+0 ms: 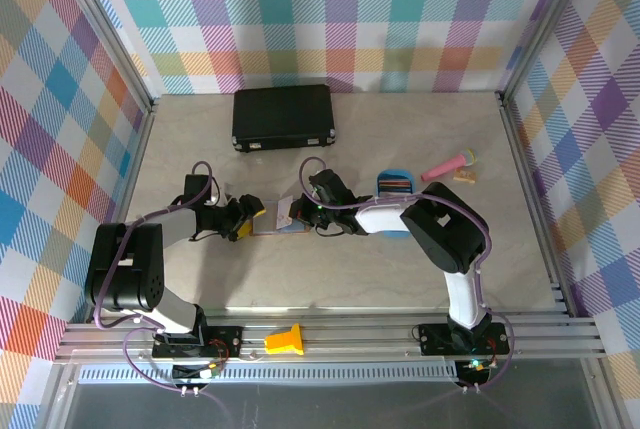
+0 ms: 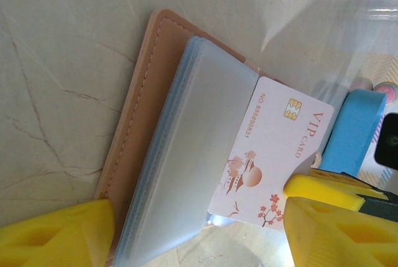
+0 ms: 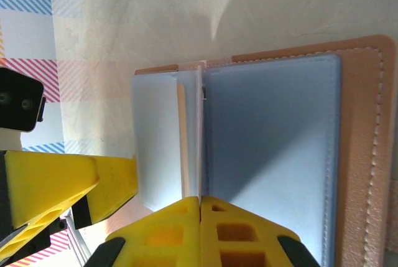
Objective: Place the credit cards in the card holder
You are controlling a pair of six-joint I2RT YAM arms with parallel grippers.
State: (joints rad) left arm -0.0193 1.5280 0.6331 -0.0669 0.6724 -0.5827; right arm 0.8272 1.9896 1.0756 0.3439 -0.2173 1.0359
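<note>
The card holder [image 1: 277,217] lies open at the middle of the bench [image 1: 350,269] in the top view, salmon leather down and bluish pockets up. A pinkish VIP card [image 2: 273,155] sits slantwise at the pockets' edge, centre right of the left wrist view; whether it has entered a pocket I cannot tell. More credit cards [image 1: 392,185] stand in the blue tray [image 1: 396,173], right of the holder.

The left jaws are apart, one yellow finger [image 2: 50,236] just beside the leather edge, the other over the card's lower corner. The right jaws are together on a thin sheet seen edge-on; card or pocket leaf, I cannot tell.

The cards look light, stiff and slick, so best pinched by a short edge. The holder looks soft and light; it would likely slide unless steadied at its leather border.
</note>
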